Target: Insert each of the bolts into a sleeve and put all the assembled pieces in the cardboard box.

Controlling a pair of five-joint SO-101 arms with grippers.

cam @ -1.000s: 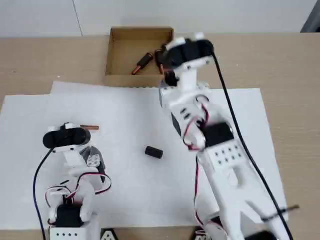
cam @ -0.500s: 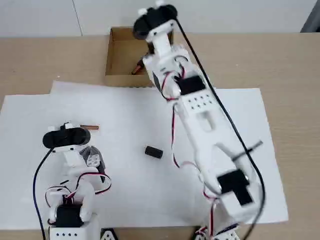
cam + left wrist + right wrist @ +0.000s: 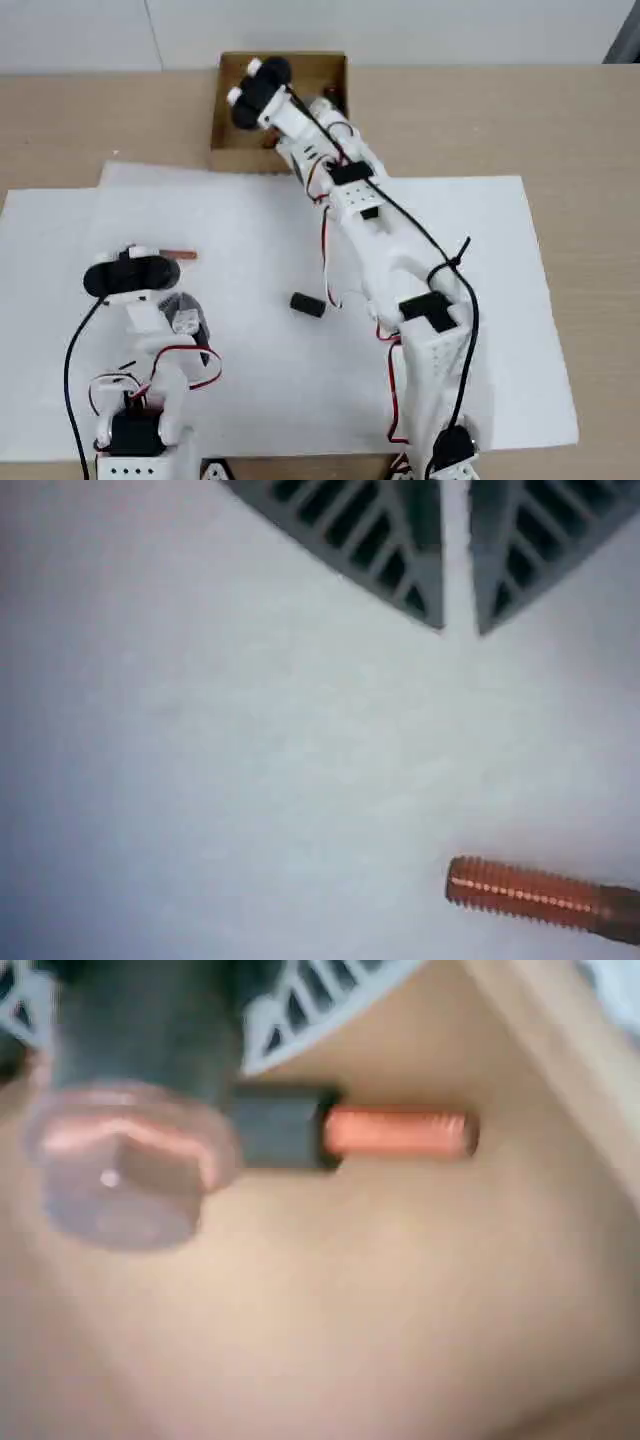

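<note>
My right gripper [image 3: 150, 1020] is shut on an assembled piece [image 3: 130, 1150], a dark sleeve with a copper bolt head facing the camera, just above the floor of the cardboard box [image 3: 216, 112]. A second assembled piece [image 3: 350, 1132] lies on the box floor beside it. In the high view the right arm [image 3: 300, 140] stretches over the box. A loose copper bolt [image 3: 181, 255] [image 3: 530, 895] lies on the white paper close to my left gripper [image 3: 457, 625], which is shut with nothing in it. A loose black sleeve [image 3: 308, 305] rests mid-paper.
A white paper sheet [image 3: 250, 380] covers the wooden table [image 3: 580, 120] in front of the box. The left arm [image 3: 140, 300] stands at the front left. The right arm's cable [image 3: 440, 265] hangs along its links.
The right arm has swung left over the box, from its right side toward its left wall, carrying the assembled piece. The left arm has stayed put.
</note>
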